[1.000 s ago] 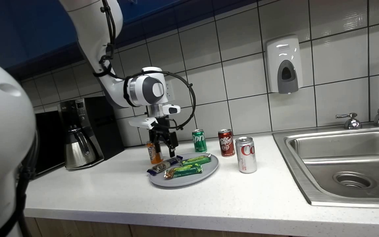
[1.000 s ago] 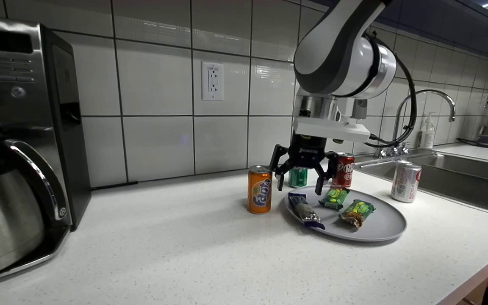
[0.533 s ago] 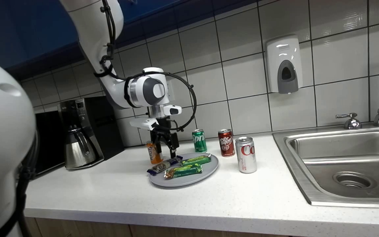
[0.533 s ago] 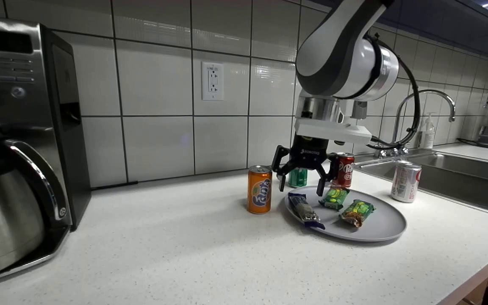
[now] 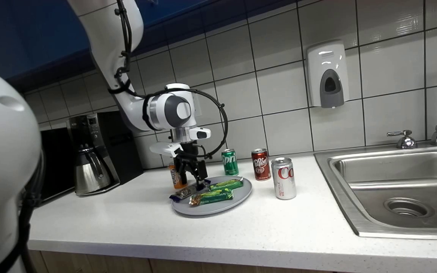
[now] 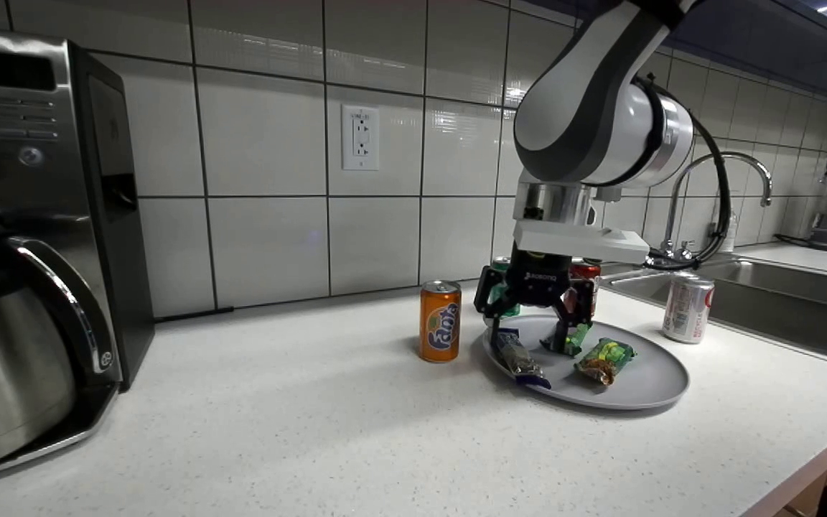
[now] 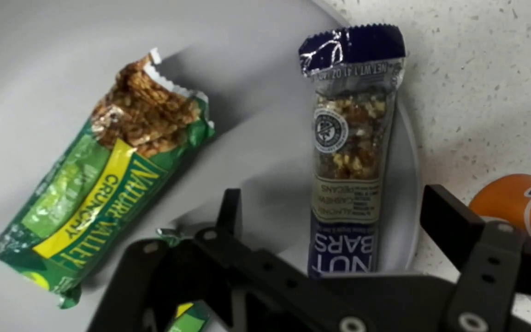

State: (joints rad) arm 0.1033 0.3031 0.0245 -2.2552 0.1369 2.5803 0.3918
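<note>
The hand [image 6: 528,346] is spread wide, its fingers pointed down low over the gray plate [image 6: 654,380]. The nut bar [image 7: 351,152] is laid along the plate's edge, framed between both fingers in the wrist view; whether it is touched cannot be told. Two green-wrapped bars [image 5: 211,197] [image 5: 226,185] are set on the same plate, and an orange can [image 6: 440,323] is stood upright on the surface [image 6: 277,416] just outside the rim.

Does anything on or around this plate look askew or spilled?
One mild oddity: the nut bar lies askew at the edge of the plate, one blue end poking over the rim instead of resting fully inside. I see nothing spilled.
</note>
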